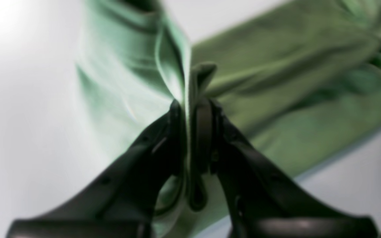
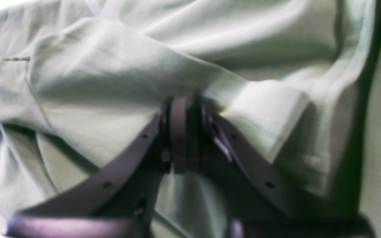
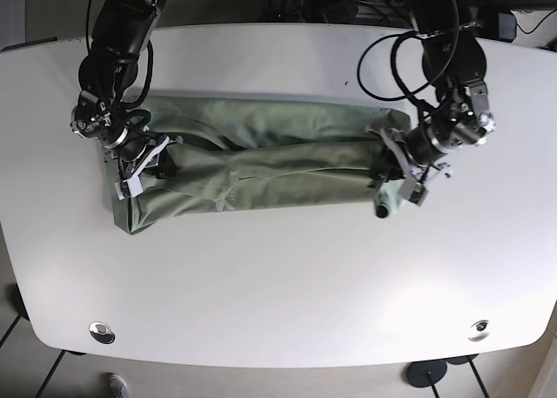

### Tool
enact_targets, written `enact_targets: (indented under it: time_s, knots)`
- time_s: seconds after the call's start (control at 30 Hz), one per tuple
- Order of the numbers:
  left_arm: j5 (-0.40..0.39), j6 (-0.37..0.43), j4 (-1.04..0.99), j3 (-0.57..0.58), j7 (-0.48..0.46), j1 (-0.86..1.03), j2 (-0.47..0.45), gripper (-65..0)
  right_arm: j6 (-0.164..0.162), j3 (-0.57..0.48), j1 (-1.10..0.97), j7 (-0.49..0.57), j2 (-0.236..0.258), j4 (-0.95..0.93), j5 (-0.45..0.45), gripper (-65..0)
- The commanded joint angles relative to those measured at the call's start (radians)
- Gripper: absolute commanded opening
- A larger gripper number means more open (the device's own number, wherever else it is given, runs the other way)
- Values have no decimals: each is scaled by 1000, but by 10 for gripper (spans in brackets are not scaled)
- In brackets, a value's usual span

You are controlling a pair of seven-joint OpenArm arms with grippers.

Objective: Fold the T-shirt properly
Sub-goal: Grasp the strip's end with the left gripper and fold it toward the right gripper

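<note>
Two grippers are working one green T-shirt [image 3: 261,167], which is lying as a long, rumpled band across the middle of the white tabletop [image 3: 278,285], its length running side to side in the base view. At that view's left end, the right gripper [image 3: 144,165] is pinching a fold of the cloth, and its wrist view is showing the jaws pressed together with pale fabric bunched over them. At the far end, the left gripper [image 3: 407,173] is likewise clamping a gathered ridge of the shirt between closed jaws, the material rising in a crease just above the fingertips [image 1: 177,112]. The step in hand is judged to be a fold of the far end in toward the middle, carried by the left arm alone, and doing it well is likely calling for the right arm to be holding still while the left is travelling, keeping the band taut enough that the middle is not sagging or twisting, then laying the held end squarely onto the rest of the band before either grip is letting go. Counted: one T-shirt, two arms, two grippers, one tabletop; cables are trailing behind the arms, too tangled to number.
</note>
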Motion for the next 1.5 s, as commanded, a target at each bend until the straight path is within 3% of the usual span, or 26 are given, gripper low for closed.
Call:
enact_targets:
  time_s: [0.03, 0.2, 0.33, 0.47, 0.6, 0.67, 0.73, 1.07, 1.27, 1.4, 1.43, 1.5]
  knots:
    - [-25, 28, -21, 58, -35, -62, 22, -646, -9, 0, 3, -29, 7, 10, -27, -593]
    - [-23, 34, -148, 81, -35, -121, 110, -643, -9, -1, 5, -29, -8, 10, -27, -593]
    - [-23, 37, -162, 190, -37, -119, 114, -642, -9, -1, 3, -29, -11, 10, -27, -593]
    - [-22, 39, -207, 199, -39, -121, 114, -626, -9, -3, 5, -30, -11, 10, -27, -593]
    - [-23, 43, -271, 201, -34, -158, 116, -399, -9, -3, 5, -30, -11, 10, -27, -593]
    - [-28, 71, -273, 201, -34, -162, 116, -335, -9, -3, 5, -30, -11, 10, -27, -593]
    - [-28, 100, -273, 202, -34, -164, 116, -311, -9, -4, 5, -30, -11, 10, -27, -593]
    - [-23, 109, -55, 540, -35, -133, 78, -311, -9, -6, 8, -30, -11, 11, -27, -593]
    - [-23, 109, -40, 402, -35, -115, 73, -317, -9, -3, 5, -30, -13, 68, -25, -590]
    - [-22, 106, -79, 264, -37, -76, 18, -407, -9, 2, 8, -86, -45, 217, -25, -583]
    - [-22, 106, -110, 244, -37, -70, 4, -417, -9, 2, 8, -93, -48, 242, -25, -564]
    - [-26, 102, -179, 213, -37, -69, -14, -482, -9, 5, 10, -129, -48, 291, 1, -433]
